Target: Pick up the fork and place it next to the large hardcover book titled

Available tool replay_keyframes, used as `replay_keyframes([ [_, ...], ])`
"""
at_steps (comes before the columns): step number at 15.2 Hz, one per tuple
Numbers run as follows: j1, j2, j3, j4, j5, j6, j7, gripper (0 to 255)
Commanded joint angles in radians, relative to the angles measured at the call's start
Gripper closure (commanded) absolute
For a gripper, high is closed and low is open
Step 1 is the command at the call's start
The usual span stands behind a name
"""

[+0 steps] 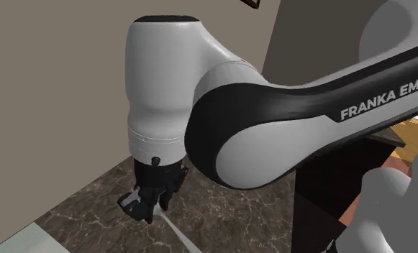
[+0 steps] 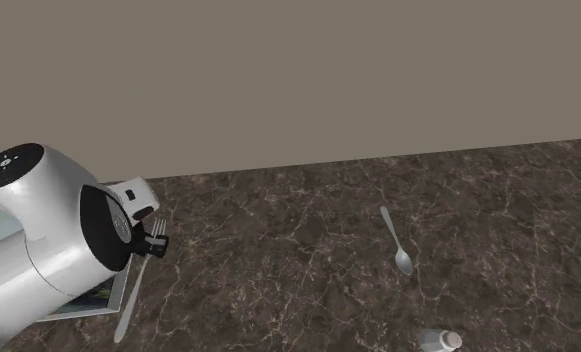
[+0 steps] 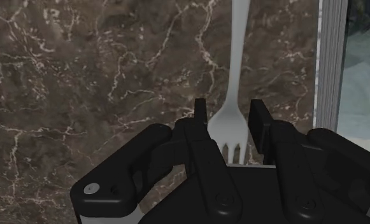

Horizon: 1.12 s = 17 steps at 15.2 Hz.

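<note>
Closest to the wrist camera, the black tool is seen low over the worktop, its fingers held apart. The tines of the fork are bracketed between the fingers. No squeeze is evident, though light contact on one side cannot be ruled out, so the fork is not counted as held. The fork is laid flat on the dark marbled worktop, handle pointed away from the tool. The book is found just beside the fork, its pale page edge running parallel to the handle with a narrow strip of worktop between them.

In the second exterior view, fork and book are placed at the far left, partly under the white arm, with the fork on the book's right. A spoon is noted well apart toward that view's right. A small white-capped bottle is seen nearer the camera. A plain wall is seen behind the worktop.

Progress, as judged: the fork already lies next to the book, so the placing goal looks met as things lie. On that reading, pick, carry and release are done, and only lifting the tool clear is left. One risk is noted: the tines could be nudged by a finger when the tool is raised.
</note>
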Motion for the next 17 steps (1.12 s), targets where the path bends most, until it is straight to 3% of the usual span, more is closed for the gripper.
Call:
replay_keyframes([
  [1, 0.024, 0.005, 0.029, 0.006, -0.004, -0.003, 0.057, 255],
  [4, 0.061, 0.008, 0.073, 0.012, -0.008, -0.009, 0.138, 255],
  [17, 0.063, 0.084, 0.080, -0.092, -0.058, 0.161, 0.180, 255],
])
